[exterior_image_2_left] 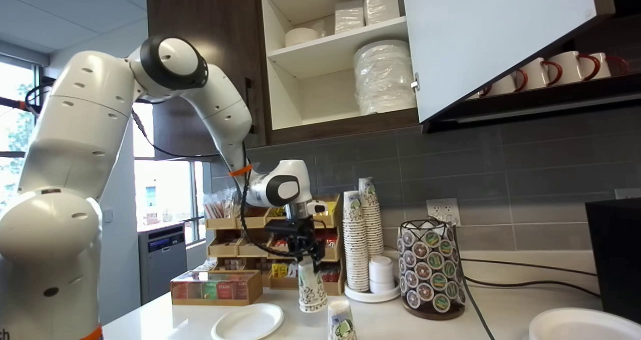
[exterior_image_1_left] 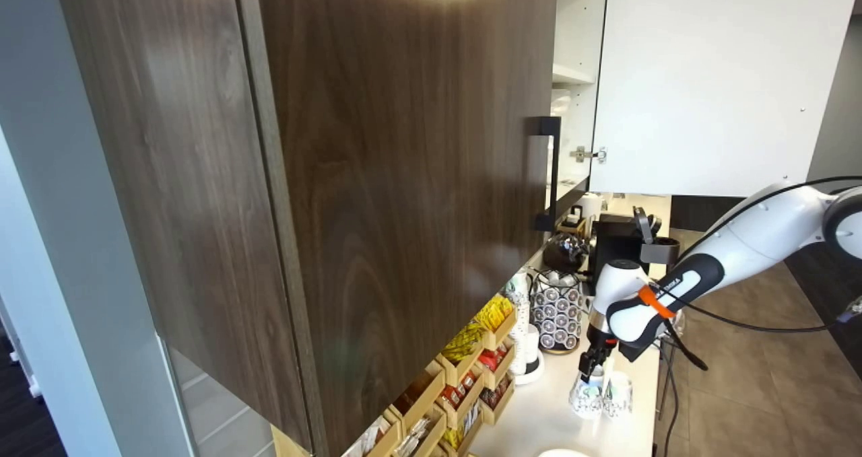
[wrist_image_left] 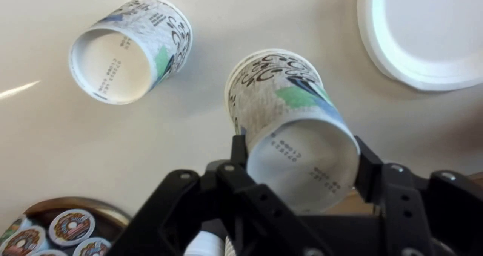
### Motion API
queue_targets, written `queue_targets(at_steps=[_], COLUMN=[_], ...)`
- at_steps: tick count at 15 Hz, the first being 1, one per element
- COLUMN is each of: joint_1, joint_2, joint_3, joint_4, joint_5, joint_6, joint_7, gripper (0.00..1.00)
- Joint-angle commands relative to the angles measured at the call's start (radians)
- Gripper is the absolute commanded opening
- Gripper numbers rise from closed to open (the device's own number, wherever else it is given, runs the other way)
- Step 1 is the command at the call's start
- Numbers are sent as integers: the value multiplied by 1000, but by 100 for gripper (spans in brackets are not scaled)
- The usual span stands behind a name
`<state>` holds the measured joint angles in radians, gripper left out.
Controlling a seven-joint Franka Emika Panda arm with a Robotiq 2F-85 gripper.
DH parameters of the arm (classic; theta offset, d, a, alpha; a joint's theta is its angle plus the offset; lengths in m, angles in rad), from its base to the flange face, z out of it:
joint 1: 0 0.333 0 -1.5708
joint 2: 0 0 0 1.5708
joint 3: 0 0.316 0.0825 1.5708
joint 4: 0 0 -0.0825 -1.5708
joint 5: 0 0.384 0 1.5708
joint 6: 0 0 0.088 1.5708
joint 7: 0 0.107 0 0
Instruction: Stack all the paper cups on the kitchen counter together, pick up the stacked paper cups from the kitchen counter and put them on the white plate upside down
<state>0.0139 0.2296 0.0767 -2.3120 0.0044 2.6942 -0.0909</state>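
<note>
My gripper (wrist_image_left: 300, 150) is shut on an upside-down patterned paper cup (wrist_image_left: 279, 86); its fingers press either side near the cup's base. The held cup shows in both exterior views (exterior_image_1_left: 586, 398) (exterior_image_2_left: 311, 287), slightly tilted. Its rim looks doubled, and I cannot tell how many cups are nested or whether it touches the counter. Another paper cup (wrist_image_left: 151, 37) stands upside down beside it, apart; it also shows in both exterior views (exterior_image_1_left: 618, 396) (exterior_image_2_left: 341, 321). The white plate (wrist_image_left: 381, 56) lies on the pale counter (wrist_image_left: 132, 135), on the held cup's other side; an exterior view shows it too (exterior_image_2_left: 248, 322).
Tall stacks of cups (exterior_image_2_left: 355, 250) stand on a round white tray behind the held cup. A coffee-pod carousel (exterior_image_2_left: 431, 275) is beside them. Wooden bins (exterior_image_2_left: 238, 250) and a tea box (exterior_image_2_left: 216, 287) stand behind the plate. White plates (exterior_image_2_left: 583, 325) lie at the right. An open cabinet door (exterior_image_2_left: 491, 34) hangs above.
</note>
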Motion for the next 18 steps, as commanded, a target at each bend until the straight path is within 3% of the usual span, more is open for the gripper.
queue_targets(at_steps=[1,4,8,12,18], joint_1=[11,-15,-64,-88,-80], joint_2=[-189,-284,-327,-287,-186], joint_3=[-38,-79,-121,-146,-146], joint_4=[-101,-115,-104,-75,-35], joint_5=[-50,-124,-109,-82,55], joint_6=[-26,-71,-128,-179,-186], joint_7=[52,123,136,117,49], gripper=[41,41,41,41,41])
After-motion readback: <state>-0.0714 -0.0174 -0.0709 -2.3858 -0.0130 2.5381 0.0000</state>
